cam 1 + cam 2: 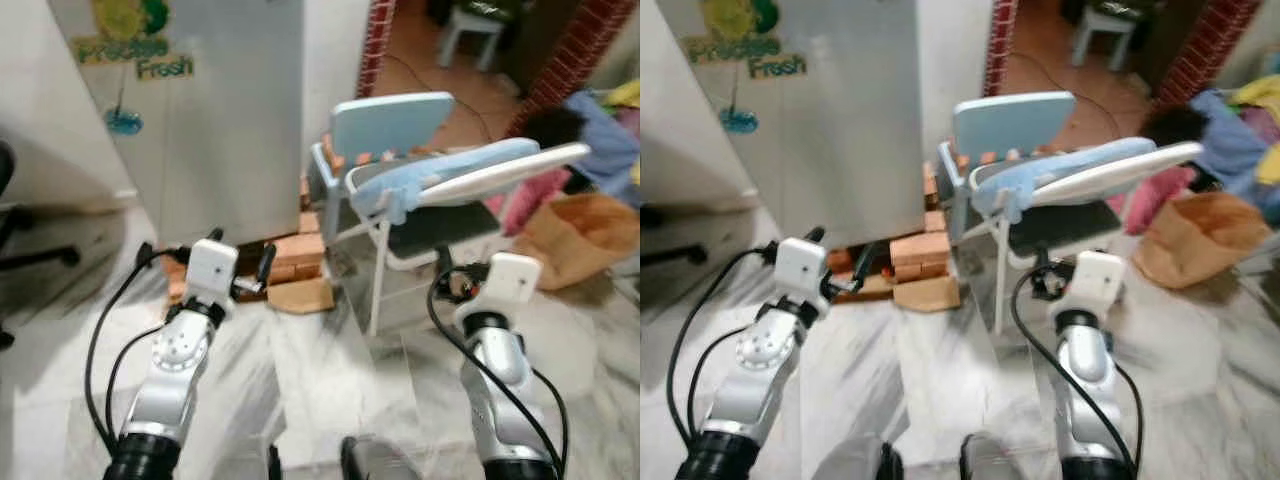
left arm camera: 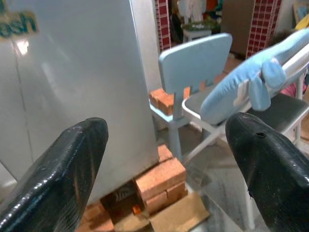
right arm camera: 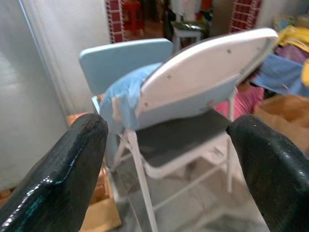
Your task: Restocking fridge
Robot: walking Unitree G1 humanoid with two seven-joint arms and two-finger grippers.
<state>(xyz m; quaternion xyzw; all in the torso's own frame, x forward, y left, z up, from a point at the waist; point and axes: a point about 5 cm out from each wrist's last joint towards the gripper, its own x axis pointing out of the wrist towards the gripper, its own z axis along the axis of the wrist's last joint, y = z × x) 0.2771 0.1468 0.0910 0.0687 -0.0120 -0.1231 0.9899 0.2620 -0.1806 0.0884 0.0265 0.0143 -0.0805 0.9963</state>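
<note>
Closest to my head camera are my two silver arms, raised over the grey-veined marble floor [image 1: 330, 390], each ending in a white wrist block. My left tool [image 2: 166, 159] has its two black fingers spread wide with nothing between them; it points toward the lower corner of the tall silver fridge [image 1: 215, 120], whose door is closed. My right tool [image 3: 166, 159] is likewise spread open and empty, aimed at the white folding chair [image 3: 183, 140] with a dark seat.

The fridge stands ahead and to my left, with a yellow and green sticker reading "Fresh" [image 1: 140, 55] near the top of its door. Its base sits on a stack of reddish bricks [image 1: 295, 255], and a flat piece of tan cardboard [image 1: 300, 296] lies on the floor just beside them. Right of the fridge is a pale blue chair [image 1: 390, 120] with more bricks on its seat. The folding chair's white backrest, with a light blue cushion on it, tilts over its seat. Further right, a brown paper bag [image 1: 580, 240] sits on the floor near a heap of coloured clothes [image 1: 610, 130]. Beyond, a red brick pillar [image 1: 376, 45] frames a doorway.
</note>
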